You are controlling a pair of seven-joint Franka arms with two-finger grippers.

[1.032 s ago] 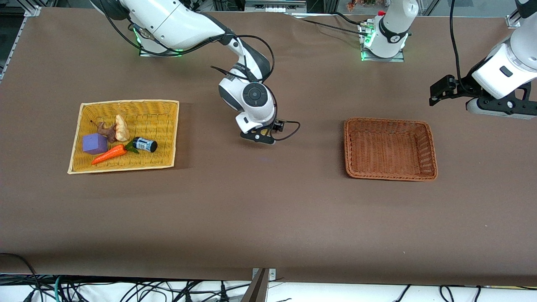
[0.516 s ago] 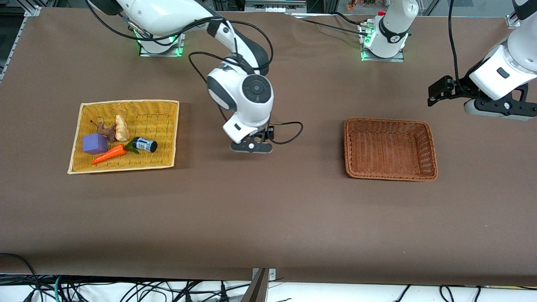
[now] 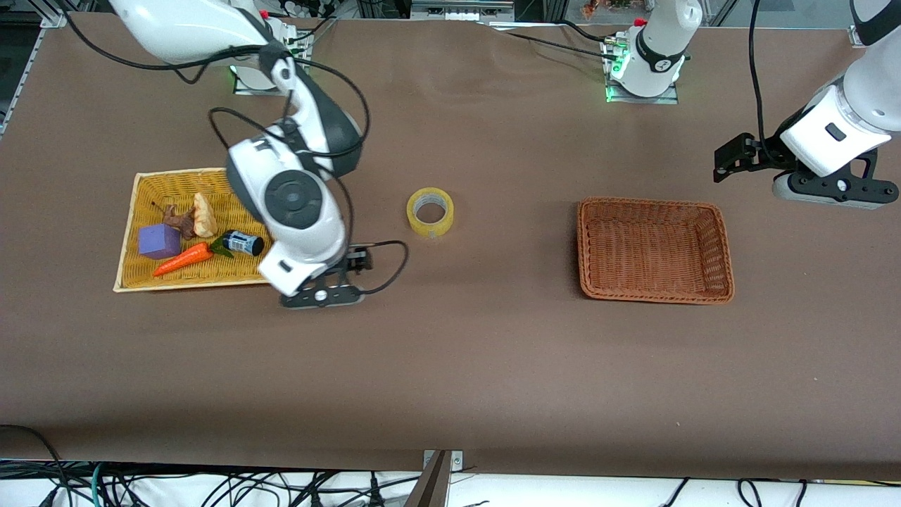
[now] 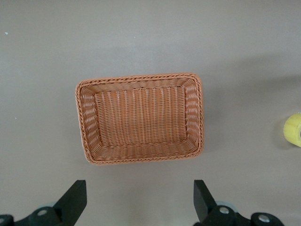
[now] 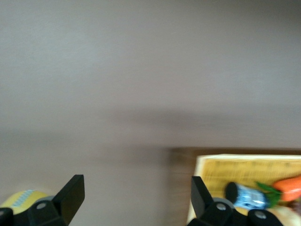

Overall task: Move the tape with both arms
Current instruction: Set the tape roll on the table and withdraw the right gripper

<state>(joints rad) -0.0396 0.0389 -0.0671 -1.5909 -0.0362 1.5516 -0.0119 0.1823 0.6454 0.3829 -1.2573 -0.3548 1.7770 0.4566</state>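
The tape, a yellowish ring with a wide hole, lies flat on the brown table between the two baskets. It also shows at the edge of the left wrist view and of the right wrist view. My right gripper is open and empty, over the table beside the yellow basket's corner, apart from the tape; its fingers hold nothing. My left gripper is open and empty, in the air past the brown basket at the left arm's end of the table.
The brown wicker basket holds nothing. The yellow basket holds a carrot, a purple block, a small dark cylinder with a blue-white label and a pale toy. Cables hang off the right wrist.
My right arm has swung from the table's middle toward the yellow basket, uncovering the tape lying there. My left arm has shifted only slightly.
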